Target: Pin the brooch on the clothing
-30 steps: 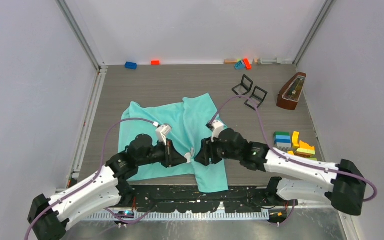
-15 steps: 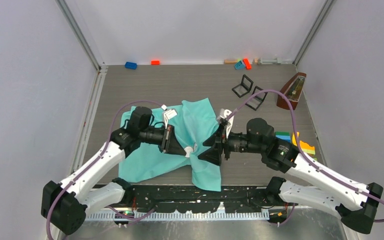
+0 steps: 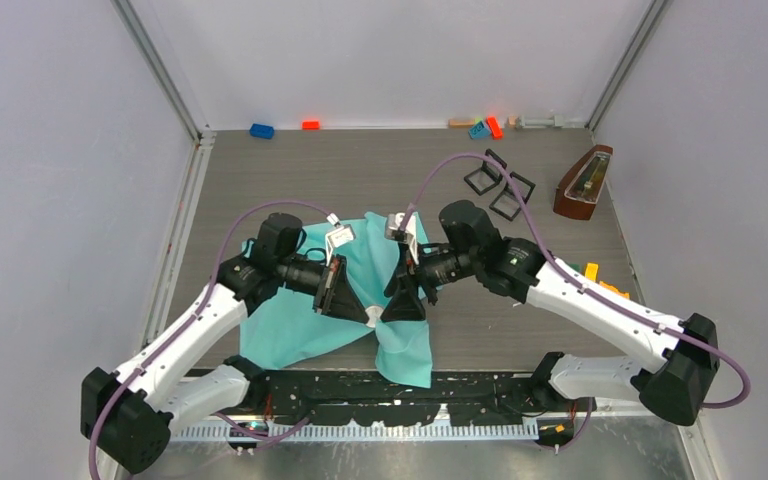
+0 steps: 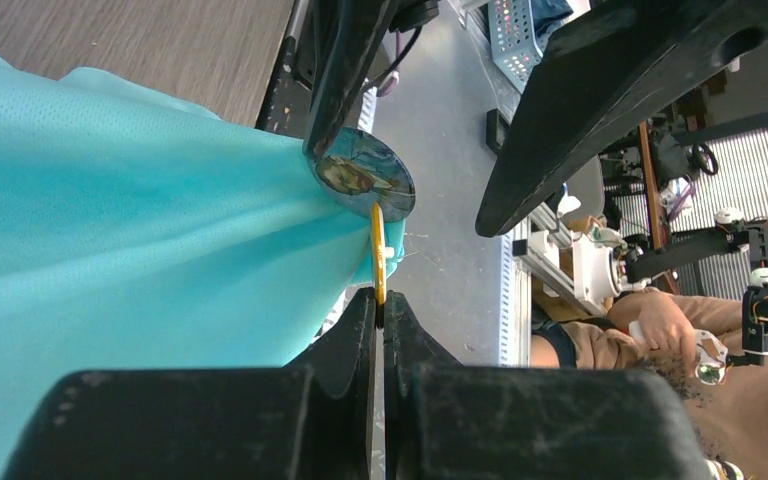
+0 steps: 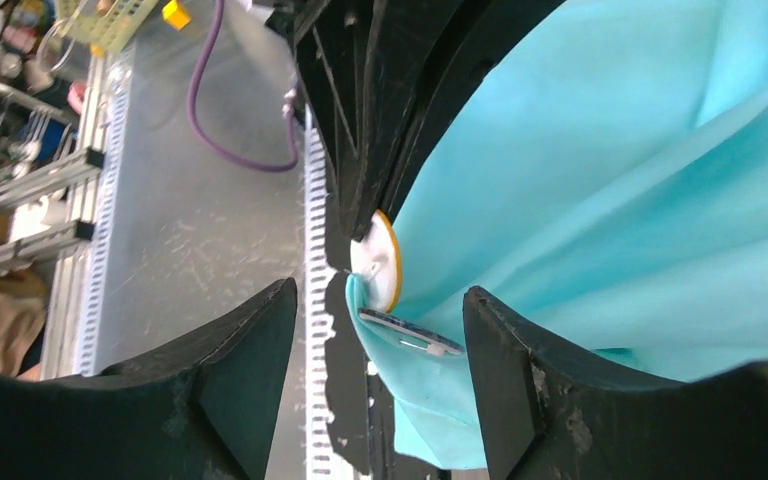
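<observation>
I am clenching my left jaws on the thin yellow edge of one brooch-like disc, at a lifted fold of the T-shirt above the table. My right jaws are standing released around the other.

Judging:
- shirt limp and light
- brooch stiff, small, probably slippery; best held by the rim

Counting: one shirt, two brooch-like discs.

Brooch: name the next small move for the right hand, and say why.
Probably ease the right hand shut on the brooch. Its fingers stand open either side of it, gripping nothing, while the left hand is shut on a yellow-edged disc beside it, at a raised fold of the T-shirt.
</observation>
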